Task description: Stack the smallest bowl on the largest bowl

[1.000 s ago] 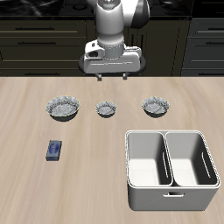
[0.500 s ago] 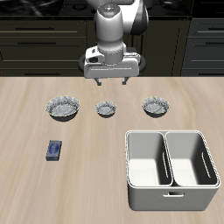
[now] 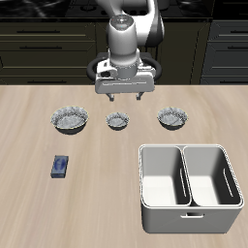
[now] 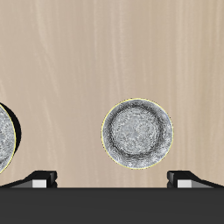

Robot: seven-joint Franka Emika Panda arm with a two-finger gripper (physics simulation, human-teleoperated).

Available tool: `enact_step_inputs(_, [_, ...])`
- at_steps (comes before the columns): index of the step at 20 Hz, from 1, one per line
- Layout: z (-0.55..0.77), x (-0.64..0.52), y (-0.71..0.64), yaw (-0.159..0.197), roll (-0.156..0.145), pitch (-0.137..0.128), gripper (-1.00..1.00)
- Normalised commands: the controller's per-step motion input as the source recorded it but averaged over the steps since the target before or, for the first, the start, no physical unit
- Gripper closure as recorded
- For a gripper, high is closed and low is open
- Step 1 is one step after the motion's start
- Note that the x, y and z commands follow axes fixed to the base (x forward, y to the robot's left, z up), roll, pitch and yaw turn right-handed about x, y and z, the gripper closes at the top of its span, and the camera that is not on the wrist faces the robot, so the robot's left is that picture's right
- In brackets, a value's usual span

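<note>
**Gripper above the row of bowls**

Pale wood table (image 3: 29, 208) before dark cabinets. Three speckled bowls in a row across the middle: largest bowl (image 3: 70, 119) at one end, smallest bowl (image 3: 117, 121) in the centre, medium bowl (image 3: 172, 118) at the other end, all well apart. Nearer the front edge, white two-compartment caddy (image 3: 190, 186), and a small blue box (image 3: 60, 167) lying flat in front of the largest bowl.

Gripper (image 3: 124, 96) hanging above the table just behind the smallest bowl, fingers pointing down, spread apart, holding nothing, clear of every bowl. Height over the wood hard to judge from the exterior view, probably a fair way up.

From the wrist view: smallest bowl (image 4: 137, 131) seen straight from above, upright, round, sitting between the two fingertips (image 4: 38, 178) showing at the frame's edge. Sliver of another bowl (image 4: 5, 138) cut off by the frame's side; which one, not clear. Bare wood grain (image 4: 105, 44) elsewhere
</note>
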Motion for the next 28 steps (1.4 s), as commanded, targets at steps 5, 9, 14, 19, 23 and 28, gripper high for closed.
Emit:
enact_step_inputs(5, [-0.26, -0.05, -0.01, 0.0, -0.002, -0.006, -1.0])
enact_step_inputs(9, [-0.17, 0.02, 0.0, 0.032, -0.019, -0.021, -1.0])
enact_step_inputs(14, [-0.1, -0.04, 0.05, 0.005, 0.01, -0.003, -1.0])
enact_step_inputs(19, [-0.12, -0.01, -0.01, -0.002, -0.001, 0.019, -1.0])
enact_step_inputs(23, [-0.14, 0.01, -0.02, 0.0, -0.002, 0.016, -1.0])
enact_step_inputs(28, [-0.15, 0.0, 0.0, 0.003, 0.004, 0.013, -1.0])
